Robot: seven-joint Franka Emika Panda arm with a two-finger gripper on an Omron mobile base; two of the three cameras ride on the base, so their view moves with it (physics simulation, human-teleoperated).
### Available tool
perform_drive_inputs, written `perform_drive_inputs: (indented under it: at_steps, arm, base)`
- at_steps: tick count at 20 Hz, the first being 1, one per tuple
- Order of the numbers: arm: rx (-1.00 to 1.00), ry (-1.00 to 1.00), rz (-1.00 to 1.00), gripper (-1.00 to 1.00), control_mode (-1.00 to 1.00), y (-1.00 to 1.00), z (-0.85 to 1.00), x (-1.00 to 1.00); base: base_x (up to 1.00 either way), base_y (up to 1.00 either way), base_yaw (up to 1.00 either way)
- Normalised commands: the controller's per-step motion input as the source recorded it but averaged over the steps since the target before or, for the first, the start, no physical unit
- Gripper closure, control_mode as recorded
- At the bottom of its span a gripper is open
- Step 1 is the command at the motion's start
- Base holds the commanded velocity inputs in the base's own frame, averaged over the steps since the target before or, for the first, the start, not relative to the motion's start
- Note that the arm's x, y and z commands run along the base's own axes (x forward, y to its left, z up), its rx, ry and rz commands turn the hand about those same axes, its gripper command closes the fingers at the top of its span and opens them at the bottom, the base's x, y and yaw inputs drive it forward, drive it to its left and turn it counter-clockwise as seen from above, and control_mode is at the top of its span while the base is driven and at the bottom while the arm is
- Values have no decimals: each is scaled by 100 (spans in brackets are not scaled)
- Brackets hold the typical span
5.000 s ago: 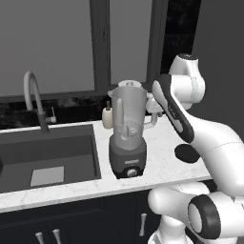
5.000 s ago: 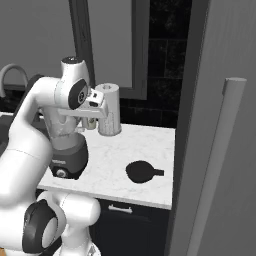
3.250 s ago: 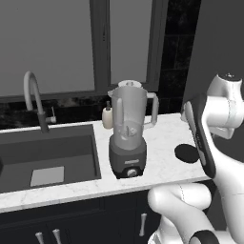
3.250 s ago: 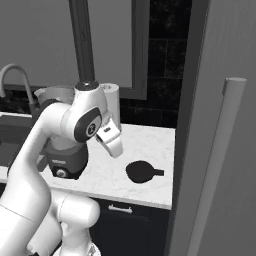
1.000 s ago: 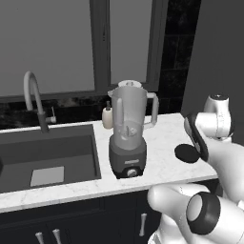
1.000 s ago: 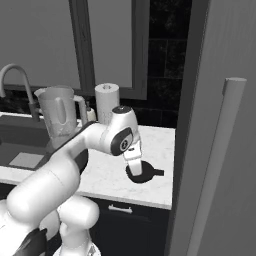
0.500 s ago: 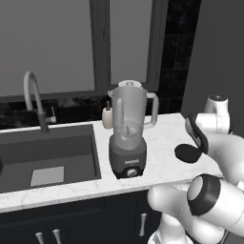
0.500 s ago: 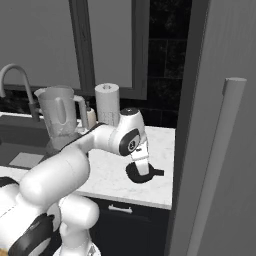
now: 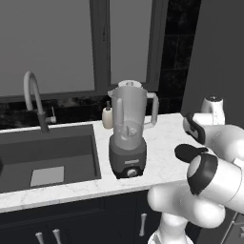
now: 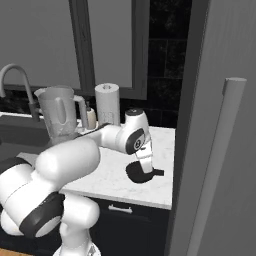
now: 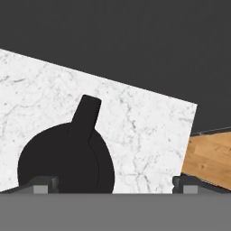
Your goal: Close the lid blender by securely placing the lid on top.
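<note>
Left base view: the blender [image 9: 127,138] is standing on the white marbled table [image 9: 162,143], a clear tapered jar with side handle on a dark grey base with a front knob, its mouth open and uncovered. The lid [image 9: 188,152] is lying flat on the table at about 3 o'clock from the blender, well apart from it and partly hidden by the arm. A small cream soap bottle [image 9: 107,117] is sitting just behind the blender at 11 o'clock; a dark sink [image 9: 52,155] with a curved faucet [image 9: 34,97] is lying at 9 o'clock.

Right base view: the gripper [image 10: 146,170] is pointing down right over the lid [image 10: 137,174], a matte black disc with a short tab sticking out toward 3 o'clock. Contact cannot be judged here. A white paper towel roll [image 10: 108,104] is standing behind the arm.

Hand view: the lid [image 11: 67,160] is lying close below, tab at 12 o'clock. The fingers [image 11: 43,184] are standing wide, one tip at the lid's 7 o'clock edge, the other off on bare marble; nothing is being held.

Progress, as a judgement: early. Grasping, lifting, carrying and seating the lid are all left.
</note>
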Motion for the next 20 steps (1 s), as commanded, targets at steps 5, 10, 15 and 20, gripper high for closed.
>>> perform_drive_inputs:
  at_steps: [5, 10, 15, 20]
  arm:
    - [0, 0, 0, -100, -100, -1, -24, 4]
    - [0, 0, -3, -100, -100, -7, -12, 0]
    - [0, 0, -5, -100, -100, -5, -12, 10]
    - [0, 0, -1, -100, -100, -4, -22, 24]
  base:
    - [0, 0, 0]
    - [0, 0, 0]
    - [0, 0, 0]
    - [0, 0, 0]
